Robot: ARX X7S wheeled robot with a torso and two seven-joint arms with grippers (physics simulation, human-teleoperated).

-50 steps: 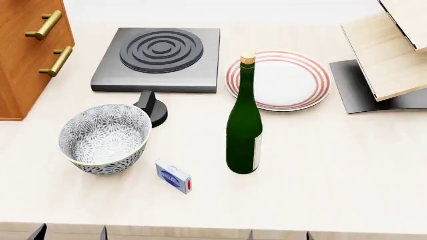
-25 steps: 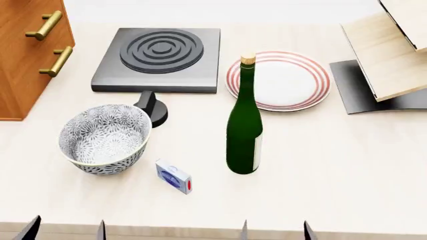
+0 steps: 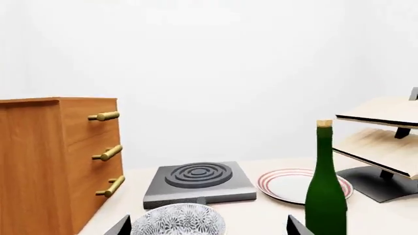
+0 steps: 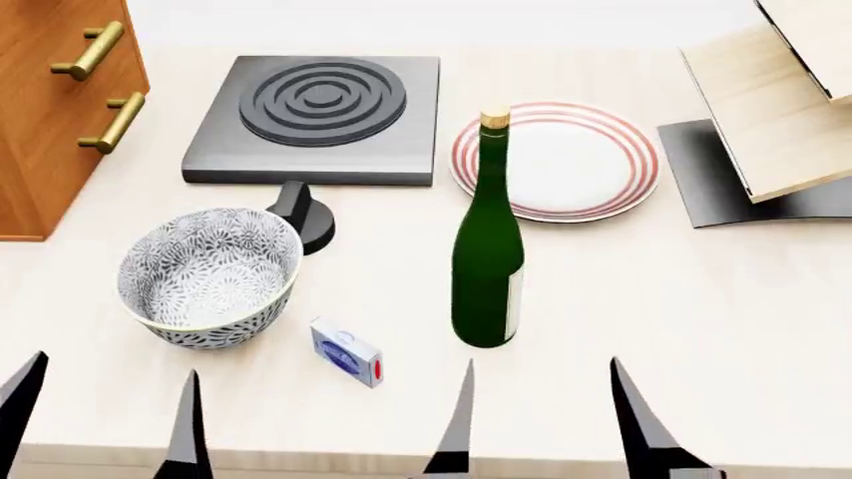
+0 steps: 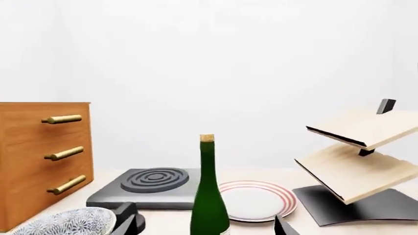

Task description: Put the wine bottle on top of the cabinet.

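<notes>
- Nearest me, both grippers hover low over the front edge of the pale tabletop point(image 4: 692, 319): the left gripper point(image 4: 107, 414) and the right gripper point(image 4: 544, 414), each with dark, pointed fingers spread wide and nothing between them.
- A small blue-and-white box point(image 4: 346, 352) lies just ahead, near the right gripper's inner finger; a careless reach could knock it aside.
- The wine bottle point(image 4: 488, 259) stands upright on the tabletop, between the patterned bowl point(image 4: 210, 274) and the striped plate point(image 4: 557, 160), touched by neither gripper. It is tall, slender, smooth dark green glass with a cork top, so I'd judge it top-heavy: a finger striking its side before the jaws straddle it could tip it toward the plate, and slick glass may slip in a loose hold.
- The bowl is rounded ceramic with a grey floral print; a black knob point(image 4: 303, 213) sits just behind it.
- Further back, a flat grey hob point(image 4: 317, 118) with ringed grooves.
- At far left, the cabinet point(image 4: 54, 110), orange-brown wood with brass bar handles, stands tall in the wrist views; a low lift might clip its edge.
- At far right, a pale slanted wooden rack point(image 4: 779, 110).
</notes>
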